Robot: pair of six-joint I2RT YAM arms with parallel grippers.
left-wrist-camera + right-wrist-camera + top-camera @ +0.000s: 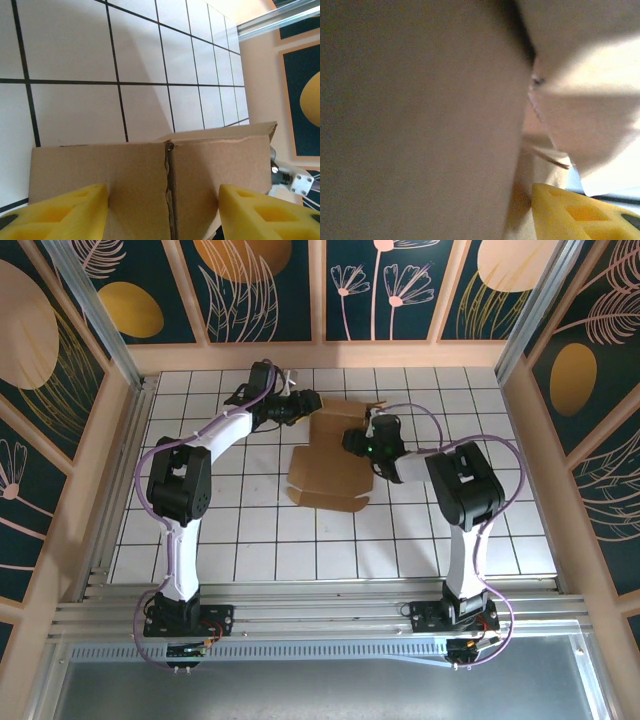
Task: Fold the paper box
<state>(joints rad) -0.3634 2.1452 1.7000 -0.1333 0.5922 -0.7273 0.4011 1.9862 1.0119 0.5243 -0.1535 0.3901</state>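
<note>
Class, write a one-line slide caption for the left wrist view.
Open left gripper, yellow fingers flanking the creased paper box, white tiled table beyond.

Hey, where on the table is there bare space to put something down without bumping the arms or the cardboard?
Bare tiles lie in front of the paper box, between the left arm and right arm, and along the right edge of the table. The back middle is crowded: the left gripper and right gripper both sit at the cardboard there.

Matt brown cardboard paper box (330,465)
</note>
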